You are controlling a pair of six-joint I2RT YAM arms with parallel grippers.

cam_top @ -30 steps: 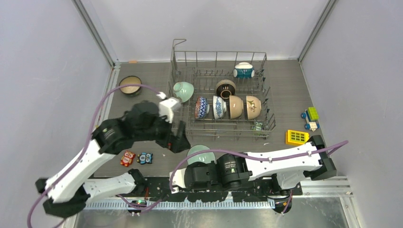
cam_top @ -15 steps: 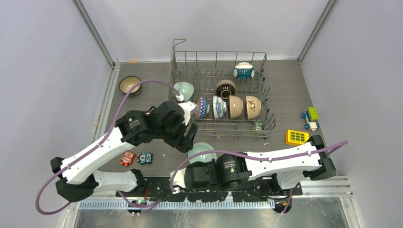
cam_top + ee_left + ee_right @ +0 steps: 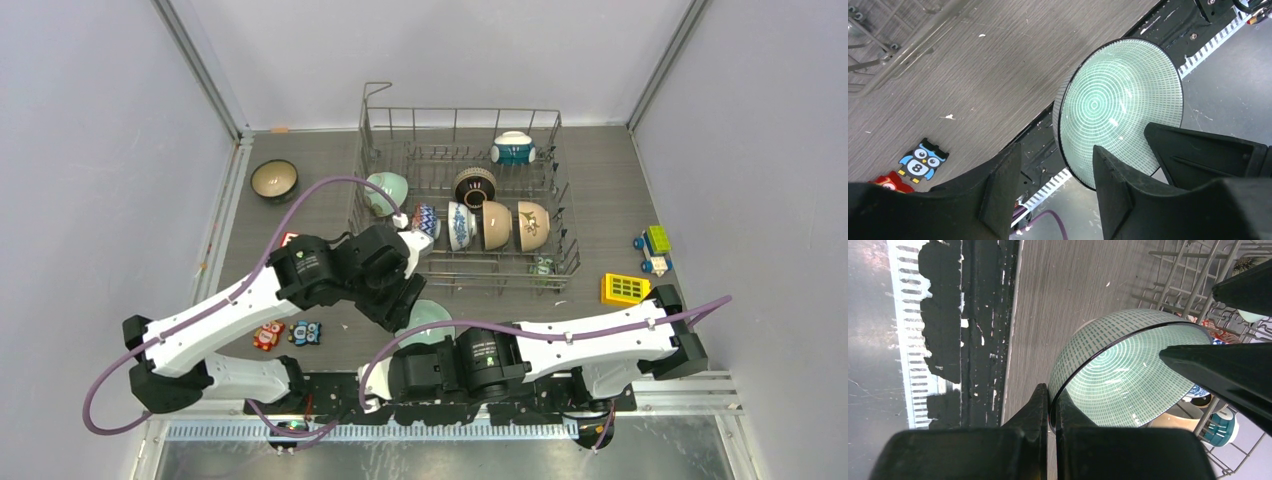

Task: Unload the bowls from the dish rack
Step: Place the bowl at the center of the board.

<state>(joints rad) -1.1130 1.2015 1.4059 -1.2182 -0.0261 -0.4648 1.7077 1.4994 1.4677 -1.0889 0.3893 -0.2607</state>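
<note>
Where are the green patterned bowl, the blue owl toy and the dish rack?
green patterned bowl [image 3: 1118, 105], left wrist view, centre of its inside.
blue owl toy [image 3: 922, 159], left wrist view, its body.
dish rack [image 3: 440, 157], top view, bare tines at the back.

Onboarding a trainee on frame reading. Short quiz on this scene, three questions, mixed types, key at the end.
1. True or false: the right gripper is shut on the rim of the pale green ringed ceramic bowl.
2. Where is the dark brown round ceramic bowl?
A. on the dark table, left of the grey wire dish rack
B. inside that rack
C. in a gripper
3. Fill in: the left gripper has its jaws ____, one finger on either side of the green bowl's rim.

Key: 1 true; 2 A; 3 open.
</note>
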